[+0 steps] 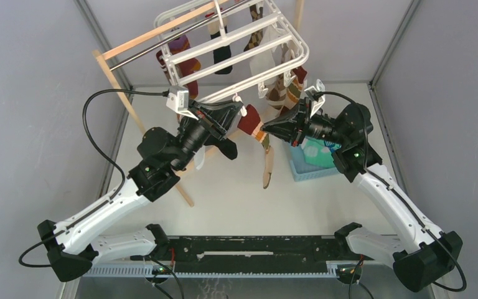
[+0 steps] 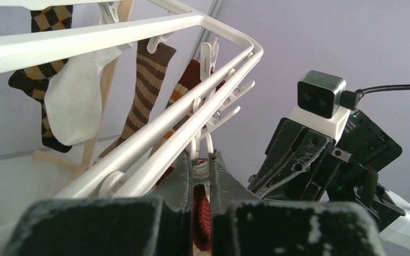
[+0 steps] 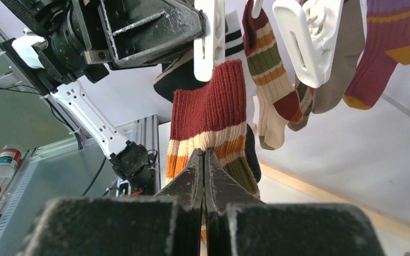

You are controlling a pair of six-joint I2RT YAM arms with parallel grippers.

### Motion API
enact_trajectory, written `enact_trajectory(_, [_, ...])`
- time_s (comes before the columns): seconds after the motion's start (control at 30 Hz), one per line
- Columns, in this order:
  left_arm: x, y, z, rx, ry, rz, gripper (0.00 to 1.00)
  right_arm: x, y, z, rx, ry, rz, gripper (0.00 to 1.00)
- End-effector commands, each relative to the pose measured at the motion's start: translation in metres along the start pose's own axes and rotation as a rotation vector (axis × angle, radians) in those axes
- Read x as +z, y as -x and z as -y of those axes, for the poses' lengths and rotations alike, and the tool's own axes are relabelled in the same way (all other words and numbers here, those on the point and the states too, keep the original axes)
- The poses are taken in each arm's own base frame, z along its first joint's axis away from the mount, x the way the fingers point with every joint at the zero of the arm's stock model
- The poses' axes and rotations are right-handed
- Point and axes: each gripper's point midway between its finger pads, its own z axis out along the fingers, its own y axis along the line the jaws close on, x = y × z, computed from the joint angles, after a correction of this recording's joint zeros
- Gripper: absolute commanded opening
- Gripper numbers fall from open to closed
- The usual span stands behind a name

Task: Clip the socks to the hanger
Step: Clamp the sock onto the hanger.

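The white hanger (image 1: 295,37) hangs from a wooden stand, with several socks clipped along it. My left gripper (image 1: 239,114) is shut on a white clip (image 2: 203,166) at the frame's near edge (image 2: 112,29). The cuff of a dark red, cream and orange striped sock (image 1: 253,123) sits just beside that clip's tip and shows between the jaws (image 2: 202,213). My right gripper (image 1: 265,129) is shut, its tips (image 3: 204,153) against the sock's striped band (image 3: 208,106). I cannot tell whether fabric is pinched. A mint-green sock (image 1: 318,152) lies in a basket.
The wooden stand's pole (image 1: 162,28) and slanted leg (image 1: 121,93) stand behind and to the left of my left arm. A blue basket (image 1: 299,169) sits under my right wrist. Other hung socks (image 3: 269,69) and free clips (image 3: 304,42) dangle close by.
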Motion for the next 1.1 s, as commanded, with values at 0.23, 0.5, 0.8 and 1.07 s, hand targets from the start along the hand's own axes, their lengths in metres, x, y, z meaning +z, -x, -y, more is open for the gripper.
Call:
enact_trajectory(0.23, [-0.004, -0.002, 0.004, -0.01, -0.028, -0.004, 0.0, -0.003, 0.017, -0.002, -0.027, 0.033, 0.065, 0.0])
enact_trajectory(0.5, [-0.005, -0.001, 0.003, -0.005, -0.024, -0.002, 0.0, 0.003, 0.025, -0.002, -0.032, 0.058, 0.075, 0.0])
enact_trajectory(0.8, [-0.004, -0.001, 0.002, -0.002, -0.02, -0.003, 0.0, 0.004, 0.033, -0.006, -0.042, 0.072, 0.083, 0.0])
enact_trajectory(1.07, [-0.003, -0.003, 0.002, -0.002, -0.021, -0.007, 0.0, 0.002, 0.034, -0.009, -0.057, 0.068, 0.085, 0.0])
